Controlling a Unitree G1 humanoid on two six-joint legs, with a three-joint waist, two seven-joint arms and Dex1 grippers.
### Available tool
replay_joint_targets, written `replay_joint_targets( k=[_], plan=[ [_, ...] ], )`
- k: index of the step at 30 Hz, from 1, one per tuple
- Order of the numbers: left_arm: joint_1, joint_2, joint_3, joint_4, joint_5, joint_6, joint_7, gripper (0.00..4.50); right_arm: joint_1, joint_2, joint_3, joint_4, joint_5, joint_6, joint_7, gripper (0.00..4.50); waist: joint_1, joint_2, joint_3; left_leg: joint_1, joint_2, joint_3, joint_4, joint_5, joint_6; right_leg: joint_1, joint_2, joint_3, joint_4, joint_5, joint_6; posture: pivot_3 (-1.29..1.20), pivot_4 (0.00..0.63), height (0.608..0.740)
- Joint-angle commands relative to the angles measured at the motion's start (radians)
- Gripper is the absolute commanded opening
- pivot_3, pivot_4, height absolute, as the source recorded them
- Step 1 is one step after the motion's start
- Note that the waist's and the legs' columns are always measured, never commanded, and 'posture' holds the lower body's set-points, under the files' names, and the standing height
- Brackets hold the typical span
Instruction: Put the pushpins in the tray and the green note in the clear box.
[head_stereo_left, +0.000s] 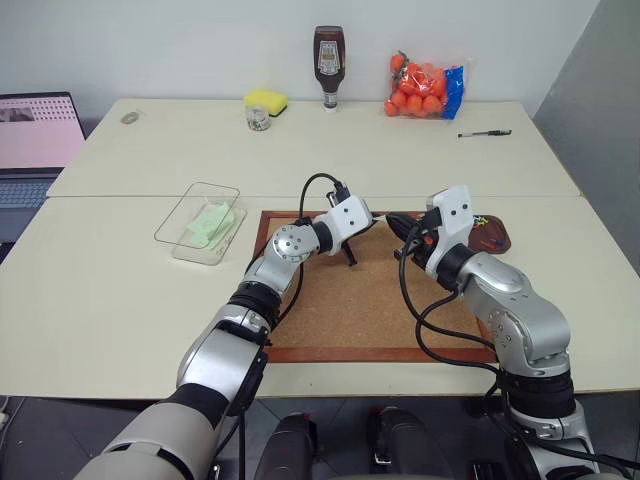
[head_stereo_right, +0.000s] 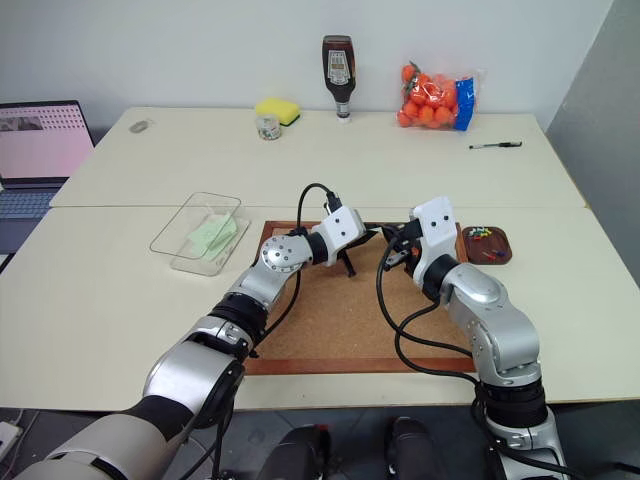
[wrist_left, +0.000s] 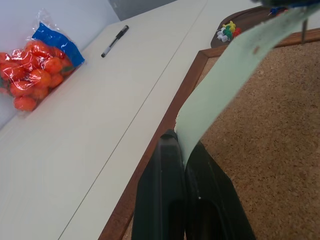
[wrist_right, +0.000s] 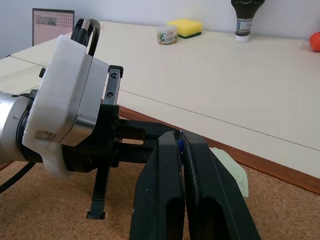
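Left claw (wrist_left: 181, 150) tight on green note (wrist_left: 225, 80)

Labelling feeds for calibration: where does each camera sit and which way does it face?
Left eye view: on the head, looking forward and down at the corkboard; both arms show.
Right eye view: beside it, same scene.
Left wrist view: along the left gripper, shut on the green note, toward the tray.
Right wrist view: along the right gripper, toward the left arm.
Wrist views share note and corkboard.
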Motion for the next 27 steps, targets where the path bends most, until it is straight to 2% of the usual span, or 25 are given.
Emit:
replay_joint_targets(
  k=[1,17,22,27],
  plan=[
    [-0.024,0.005,0.003,-0.009,0.006,-0.031,0.008,0.01,-0.024,0.013,-0.011,-0.048,0.017,-0.014,-0.014,0.00,0.000,0.000,0.000,0.000,0.000,0.000,0.000,0.000,0.000,0.000,0.000,0.000,0.000,0.000,0.000,0.00,0.150,0.740],
    [0.023,0.030,-0.016,-0.029,0.045,-0.056,0.023,0.01,-0.058,0.068,-0.114,-0.048,0.054,-0.021,-0.111,0.00,0.000,0.000,0.000,0.000,0.000,0.000,0.001,0.000,0.000,-0.001,0.000,0.001,0.003,0.000,0.000,0.00,0.150,0.740],
    [0.053,0.047,-0.002,-0.078,0.021,-0.025,-0.004,0.01,-0.011,0.000,-0.185,-0.055,0.029,-0.024,-0.125,0.00,0.000,0.000,0.000,0.001,0.000,0.001,0.002,0.000,0.000,-0.001,0.000,0.001,0.006,0.000,0.000,0.00,0.150,0.740],
    [0.111,0.059,0.039,-0.251,-0.056,0.129,-0.063,0.01,0.071,-0.100,-0.258,0.068,-0.038,-0.108,-0.128,0.00,0.000,0.000,0.000,0.002,0.000,0.002,0.002,0.000,0.000,-0.001,-0.001,0.002,0.007,0.000,0.000,0.00,0.150,0.740]
  ],
)
